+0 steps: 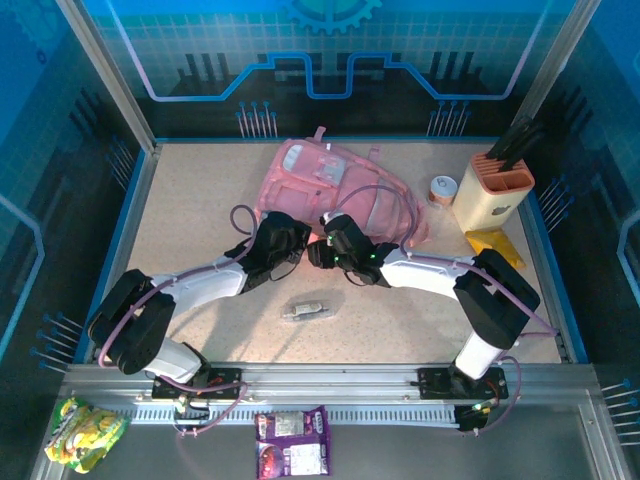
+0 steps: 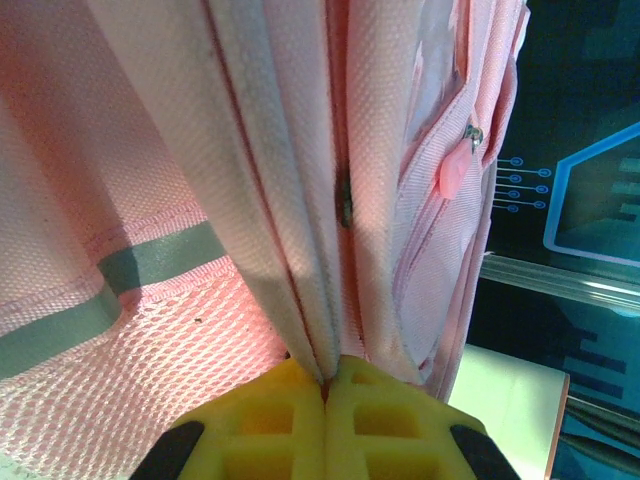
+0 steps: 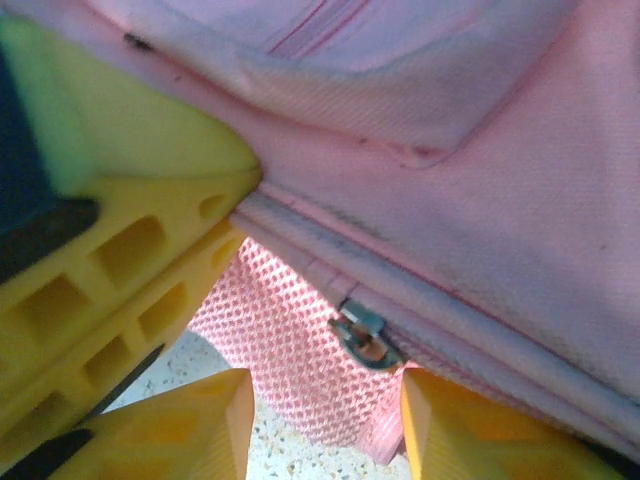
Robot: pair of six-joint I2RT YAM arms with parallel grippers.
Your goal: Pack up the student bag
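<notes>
The student bag [image 1: 335,180], a soft pink backpack, lies at the back middle of the table. My left gripper [image 1: 290,243] is at its near edge. In the left wrist view, its yellow fingers [image 2: 325,390] are shut on a fold of the pink fabric [image 2: 280,180] beside a zip seam. My right gripper [image 1: 328,250] sits just to the right of it, open. Its two yellow fingertips [image 3: 325,425] stand apart below a metal zip slider [image 3: 362,336] and pink mesh [image 3: 280,340]. The left gripper's fingers [image 3: 110,270] show at the left of the right wrist view.
A small grey item [image 1: 308,310] lies on the table in front of both grippers. At the back right stand a knife block [image 1: 493,195], a small jar [image 1: 441,190] and a yellow object [image 1: 496,246]. Two snack packets [image 1: 85,432] [image 1: 292,440] lie below the rail.
</notes>
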